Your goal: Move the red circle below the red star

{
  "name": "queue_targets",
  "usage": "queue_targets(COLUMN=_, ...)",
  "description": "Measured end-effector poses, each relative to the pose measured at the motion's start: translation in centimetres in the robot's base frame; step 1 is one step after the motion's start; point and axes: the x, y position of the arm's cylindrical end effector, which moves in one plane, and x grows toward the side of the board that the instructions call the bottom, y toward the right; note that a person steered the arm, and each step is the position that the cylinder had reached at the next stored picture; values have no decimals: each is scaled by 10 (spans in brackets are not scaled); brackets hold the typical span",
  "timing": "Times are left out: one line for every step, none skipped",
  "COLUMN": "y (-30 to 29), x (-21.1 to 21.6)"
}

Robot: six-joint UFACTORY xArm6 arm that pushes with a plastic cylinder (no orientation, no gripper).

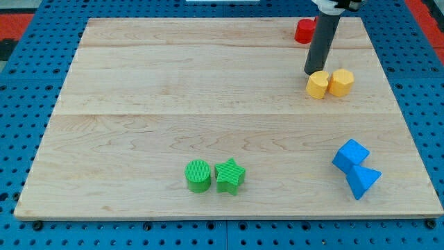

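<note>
One red block (303, 31) lies near the view's top right edge of the wooden board (173, 104). The rod covers its right side, so I cannot make out its shape. A sliver of a second red block shows. My tip (313, 73) is below the first red block, about a block's width away. It rests right against the top edge of the left of two yellow blocks (318, 85).
The second yellow block (341, 82) touches the first on its right. Two blue blocks (350, 156) (363, 181) sit together at the lower right. A green circle (198, 175) and a green star (229, 176) sit side by side at the bottom centre.
</note>
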Motion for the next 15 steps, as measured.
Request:
queue_targets(y=0, x=0)
queue_targets(y=-27, x=-7)
queue_targets(y=-85, x=-44)
queue_targets(y=-68, x=-69)
queue_targets(y=-19, x=-71)
queue_targets(y=14, x=-70)
queue_targets(y=-38, x=-70)
queue_targets(y=-98, x=-74)
queue_targets(y=-99, x=-111)
queue_targets(y=-93, x=-143)
queue_targets(y=-51, x=-152)
queue_targets(y=-30, x=-149)
queue_targets(y=-29, x=-135)
queue_targets(y=-21, x=-106)
queue_targets(y=0, x=-95)
